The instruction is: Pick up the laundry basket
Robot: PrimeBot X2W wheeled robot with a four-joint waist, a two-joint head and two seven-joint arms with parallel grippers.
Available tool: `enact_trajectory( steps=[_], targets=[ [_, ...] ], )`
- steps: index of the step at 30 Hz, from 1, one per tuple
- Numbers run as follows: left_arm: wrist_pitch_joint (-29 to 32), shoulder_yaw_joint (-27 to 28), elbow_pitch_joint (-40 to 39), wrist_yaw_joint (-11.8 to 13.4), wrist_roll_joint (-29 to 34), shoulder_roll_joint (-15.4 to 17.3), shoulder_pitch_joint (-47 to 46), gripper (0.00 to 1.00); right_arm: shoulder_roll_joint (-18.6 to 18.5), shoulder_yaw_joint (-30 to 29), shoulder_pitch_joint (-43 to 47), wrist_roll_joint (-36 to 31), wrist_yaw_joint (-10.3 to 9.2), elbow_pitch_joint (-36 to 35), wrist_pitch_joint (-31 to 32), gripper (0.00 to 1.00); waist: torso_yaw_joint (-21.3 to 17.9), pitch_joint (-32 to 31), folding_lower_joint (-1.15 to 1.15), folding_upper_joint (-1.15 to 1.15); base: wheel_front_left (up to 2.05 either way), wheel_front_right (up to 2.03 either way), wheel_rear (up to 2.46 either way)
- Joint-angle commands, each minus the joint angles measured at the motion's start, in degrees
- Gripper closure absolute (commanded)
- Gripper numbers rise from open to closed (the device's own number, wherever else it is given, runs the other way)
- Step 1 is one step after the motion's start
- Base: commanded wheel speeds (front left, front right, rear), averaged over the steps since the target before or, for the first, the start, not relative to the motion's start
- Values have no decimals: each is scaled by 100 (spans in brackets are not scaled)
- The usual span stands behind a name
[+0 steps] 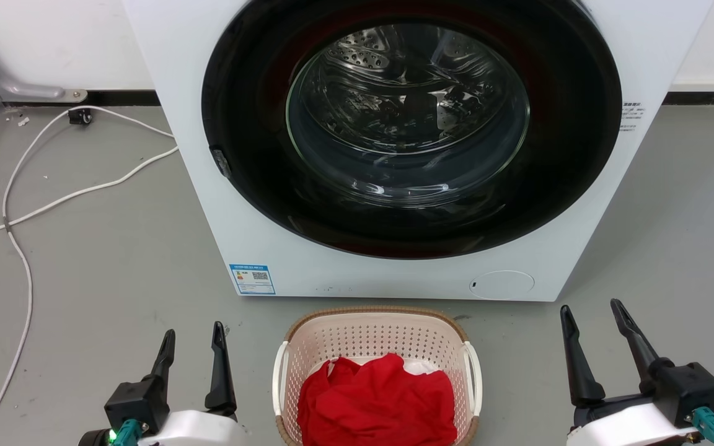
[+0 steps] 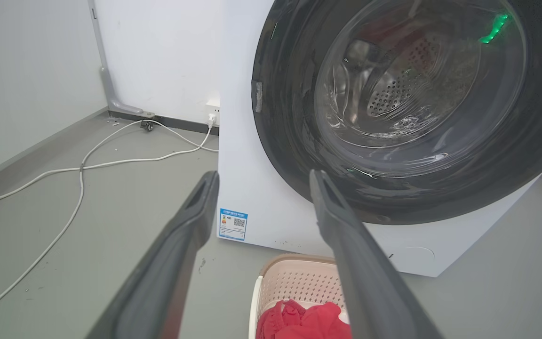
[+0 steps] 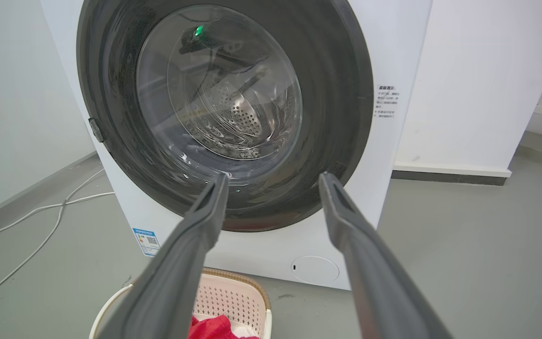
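The laundry basket (image 1: 374, 337), cream-pink with holes, a brown woven rim and white side handles, stands on the grey floor just in front of the washing machine, at the bottom middle of the head view. Red cloth (image 1: 377, 396) and a bit of white cloth fill it. My left gripper (image 1: 194, 331) is open to the left of the basket, apart from it. Open too, my right gripper (image 1: 591, 310) is off to the basket's right. The left wrist view shows the basket (image 2: 294, 285) low between the fingers; the right wrist view has the basket (image 3: 233, 299) at the bottom.
A white washing machine (image 1: 307, 260) with a big round dark glass door (image 1: 409, 124) rises right behind the basket. White cables (image 1: 25, 204) trail over the floor at the left toward the wall. Bare grey floor (image 1: 654, 248) lies on either side of the machine.
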Motion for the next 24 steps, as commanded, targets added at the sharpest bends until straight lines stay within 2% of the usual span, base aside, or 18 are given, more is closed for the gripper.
enact_trajectory(
  steps=[1,15,24],
  targets=[
    [-56,6,10,-9,128,10,56,0,19,15,69,-136,-2,-71,-50,0,-2,2,0,0,0,0,0],
    [-200,7,142,89,620,10,126,0,25,60,143,-594,-2,-74,-194,0,-12,8,0,0,0,0,0],
    [-186,25,184,100,590,9,125,0,24,53,141,-489,-2,-12,-186,0,-25,-2,0,0,0,0,0]
  ],
)
